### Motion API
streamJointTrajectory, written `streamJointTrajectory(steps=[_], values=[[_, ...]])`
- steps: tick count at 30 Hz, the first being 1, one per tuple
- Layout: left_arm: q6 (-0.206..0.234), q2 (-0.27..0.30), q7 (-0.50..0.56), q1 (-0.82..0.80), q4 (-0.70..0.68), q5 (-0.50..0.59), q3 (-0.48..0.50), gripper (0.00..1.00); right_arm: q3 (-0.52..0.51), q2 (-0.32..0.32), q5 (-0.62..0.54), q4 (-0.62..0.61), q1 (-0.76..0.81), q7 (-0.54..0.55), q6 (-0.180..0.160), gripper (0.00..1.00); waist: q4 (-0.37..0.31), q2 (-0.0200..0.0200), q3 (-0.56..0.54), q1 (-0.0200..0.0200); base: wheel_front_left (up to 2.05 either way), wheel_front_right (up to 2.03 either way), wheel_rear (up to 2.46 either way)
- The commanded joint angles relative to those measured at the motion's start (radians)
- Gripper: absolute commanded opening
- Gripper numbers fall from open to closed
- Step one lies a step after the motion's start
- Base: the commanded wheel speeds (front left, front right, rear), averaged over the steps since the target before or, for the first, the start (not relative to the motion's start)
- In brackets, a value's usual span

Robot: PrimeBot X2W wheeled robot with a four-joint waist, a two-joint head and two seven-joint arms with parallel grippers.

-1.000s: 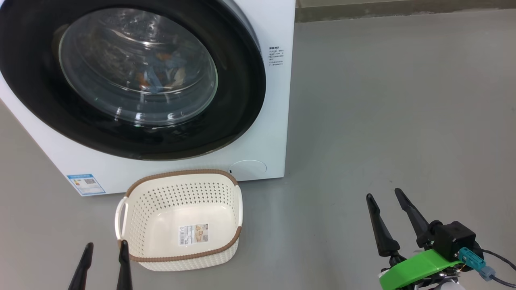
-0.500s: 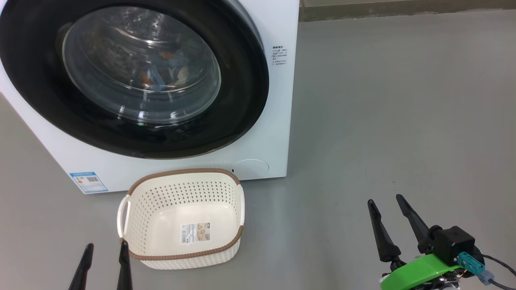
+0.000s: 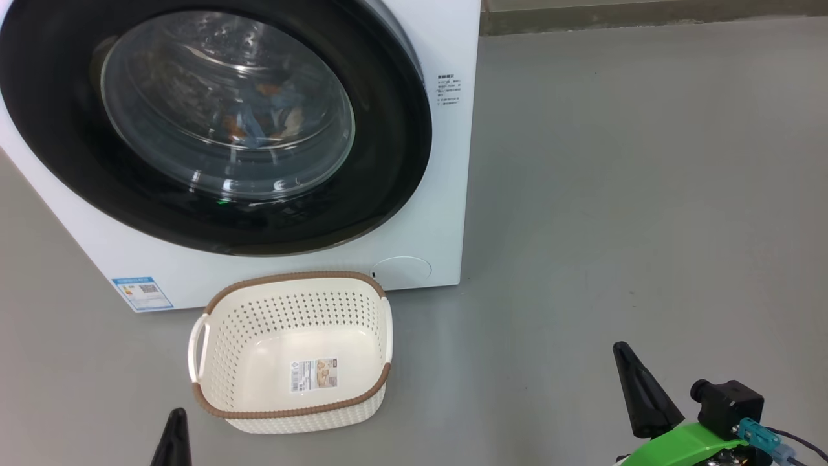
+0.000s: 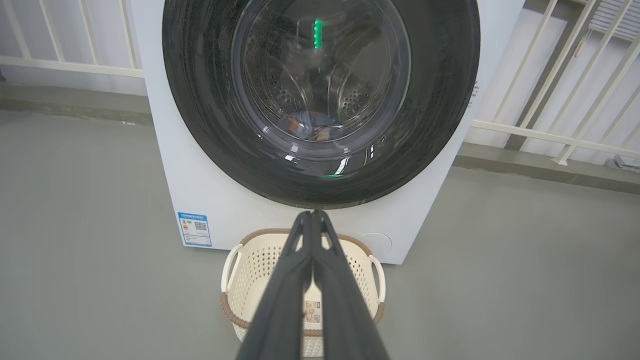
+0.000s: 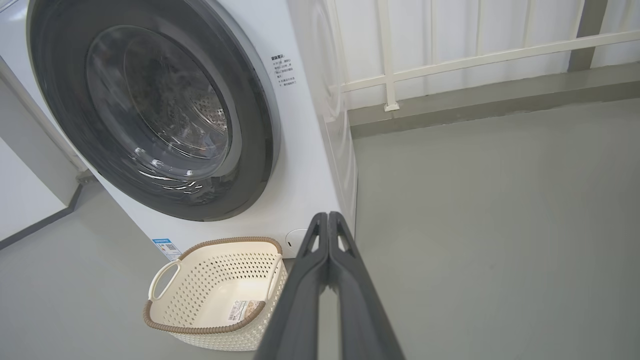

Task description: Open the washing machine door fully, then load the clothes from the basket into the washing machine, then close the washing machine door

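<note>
The white washing machine (image 3: 446, 194) stands on the grey floor with its round black washing machine door (image 3: 388, 149) shut flat against it. Through the glass I see the clothes (image 3: 265, 120), blue with orange, lying in the drum, and they show too in the left wrist view (image 4: 310, 125). The cream basket (image 3: 291, 353) with its brown rim sits empty in front of the machine, a paper label on its floor. My left gripper (image 3: 173, 417) is shut at the lower left, beside the basket. My right gripper (image 3: 626, 355) is shut over bare floor at the lower right, holding nothing.
Grey floor (image 3: 614, 194) stretches wide to the right of the machine. A white railing (image 5: 450, 55) and a low kerb run behind it. A blue energy sticker (image 3: 141, 292) marks the machine's lower left corner.
Both grippers have gone from open to shut, on nothing. The right gripper has dropped a little lower in the head view. Machine, door and basket stay put.
</note>
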Motion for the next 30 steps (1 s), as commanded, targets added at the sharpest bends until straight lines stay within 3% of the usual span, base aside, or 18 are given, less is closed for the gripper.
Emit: streamJointTrajectory(steps=[1, 30], values=[[-0.003, 0.01, 0.006, -0.022, -0.016, -0.036, 0.009, 0.0, -0.006, 0.0, 0.041, -0.024, -0.023, 0.007, 0.0, 0.0, 0.0, 0.0, 0.001, -0.0002, 0.0, 0.0, 0.0], [-0.013, 0.015, 0.09, -0.082, 0.025, -0.372, 0.029, 0.0, -0.039, 0.001, 0.369, -0.019, -0.037, 0.093, -0.001, 0.0, -0.005, 0.0, 0.002, -0.0006, 0.0, 0.0, 0.0]])
